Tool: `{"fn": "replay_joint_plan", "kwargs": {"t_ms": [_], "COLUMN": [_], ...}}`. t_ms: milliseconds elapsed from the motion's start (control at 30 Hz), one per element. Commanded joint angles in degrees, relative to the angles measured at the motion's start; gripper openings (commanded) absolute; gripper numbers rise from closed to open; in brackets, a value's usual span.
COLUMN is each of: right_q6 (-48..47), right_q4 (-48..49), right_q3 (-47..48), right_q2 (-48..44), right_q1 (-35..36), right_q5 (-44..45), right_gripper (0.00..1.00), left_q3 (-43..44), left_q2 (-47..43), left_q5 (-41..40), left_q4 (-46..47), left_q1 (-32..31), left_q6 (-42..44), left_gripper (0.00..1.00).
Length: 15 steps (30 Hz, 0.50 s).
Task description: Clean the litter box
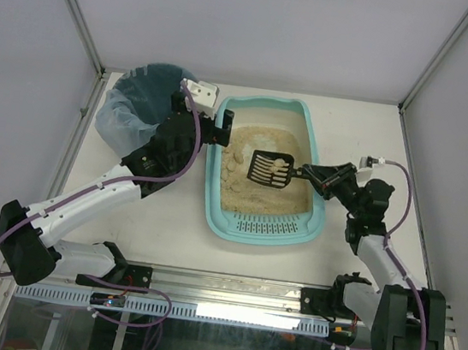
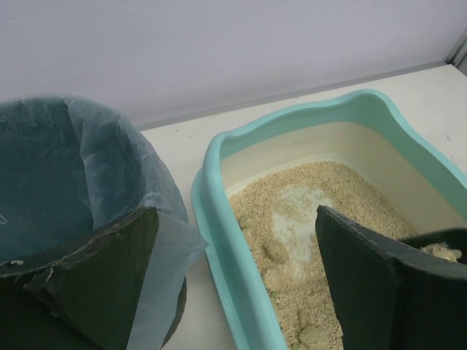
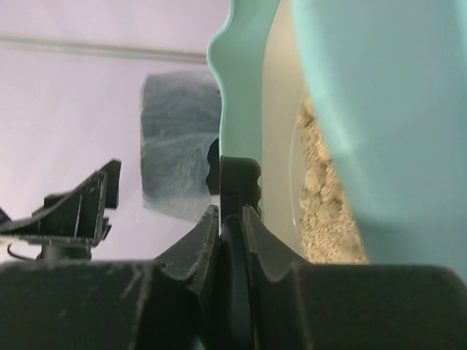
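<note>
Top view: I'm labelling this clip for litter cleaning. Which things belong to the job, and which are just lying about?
Belong to the job:
- litter box
- black scoop, gripped by the right gripper
- clumps in the litter
- lined bin
- left gripper, open at the box's left rim

Just there:
- metal rail
- enclosure post

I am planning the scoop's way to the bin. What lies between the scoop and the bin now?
The top view shows litter clumps, the litter box's left rim and the open left end effector above that rim.
</note>
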Motion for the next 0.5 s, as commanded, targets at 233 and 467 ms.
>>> {"fn": "replay_joint_plan", "kwargs": {"t_ms": [233,467], "right_q6": [-1.9,-3.6], "right_q4": [4.5,3.0], "right_q3": [3.6,4.8], "right_q2": [1.7,1.6], "right_q1": [2.6,3.8], "right_q5": [-1.5,-0.8], "right_gripper": [0.0,0.0], "left_q3": [1.5,1.6], "left_q2": [-1.6,-2.4], "left_q5": [1.1,0.7], "left_q4": [1.3,1.2], "left_q1": [1.6,2.0], "left_q6": [-1.0,-1.2], "left_gripper": [0.93,0.93]}}
